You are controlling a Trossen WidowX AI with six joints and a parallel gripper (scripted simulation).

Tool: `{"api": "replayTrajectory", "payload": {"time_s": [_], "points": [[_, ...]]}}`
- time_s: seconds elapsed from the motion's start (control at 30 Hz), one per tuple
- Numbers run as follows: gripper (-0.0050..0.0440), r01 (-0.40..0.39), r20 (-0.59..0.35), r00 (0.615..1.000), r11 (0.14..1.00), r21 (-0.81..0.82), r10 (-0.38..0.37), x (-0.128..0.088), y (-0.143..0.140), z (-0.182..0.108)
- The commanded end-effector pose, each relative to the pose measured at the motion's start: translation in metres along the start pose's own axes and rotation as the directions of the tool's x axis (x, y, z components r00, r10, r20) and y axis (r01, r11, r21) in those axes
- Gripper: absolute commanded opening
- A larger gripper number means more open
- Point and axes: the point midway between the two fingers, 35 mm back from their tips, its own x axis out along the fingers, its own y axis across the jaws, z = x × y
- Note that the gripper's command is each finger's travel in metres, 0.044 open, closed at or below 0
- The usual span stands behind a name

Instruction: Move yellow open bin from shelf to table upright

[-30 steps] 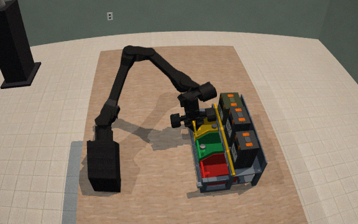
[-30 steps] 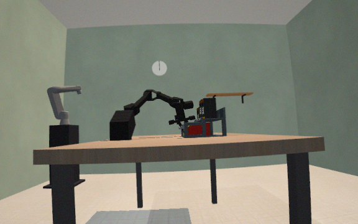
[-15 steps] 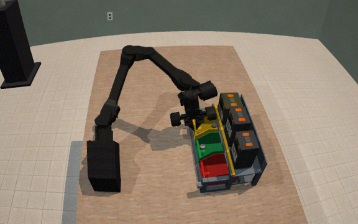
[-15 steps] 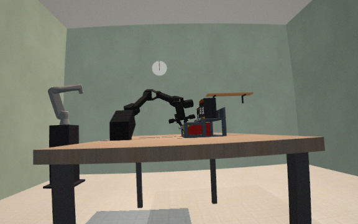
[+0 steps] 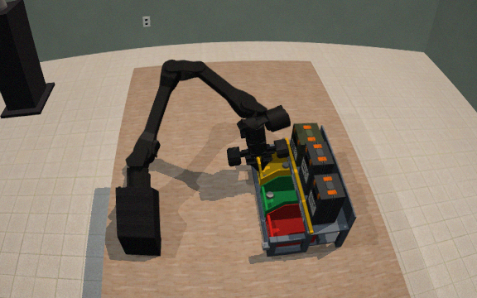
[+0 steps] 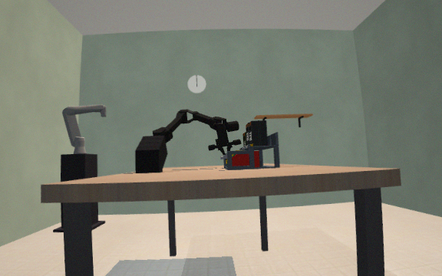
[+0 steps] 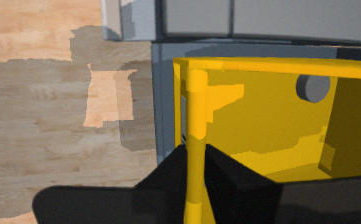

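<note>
wrist view: gripper [image 7: 196,175] nearly closed, pinching yellow bin [image 7: 261,120] wall; fingertips partly hidden.

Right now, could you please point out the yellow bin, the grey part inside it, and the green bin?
yellow bin [image 7: 261,107], wrist view, on its inner back wall.
grey part [image 7: 313,88], wrist view, on its round face.
green bin [image 5: 281,185], top view, on its inside floor.
</note>
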Motion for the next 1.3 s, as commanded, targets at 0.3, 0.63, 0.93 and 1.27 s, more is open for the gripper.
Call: {"api": "replayTrajectory", "payload": {"time_s": [0.3,0.63,0.93,1.27], "points": [[0.0000,0.019,0.003,1.000,1.000,-0.020,-0.019,-0.0042,-0.0051,0.0053],[0.0000,0.016,0.003,1.000,1.000,-0.017,-0.016,-0.0030,-0.0040,0.0049],[0.0000,0.020,0.003,1.000,1.000,-0.020,-0.020,-0.0023,-0.0051,0.0055],[0.0000,0.019,0.004,1.000,1.000,-0.019,-0.019,-0.0011,-0.0043,0.0050]]}}
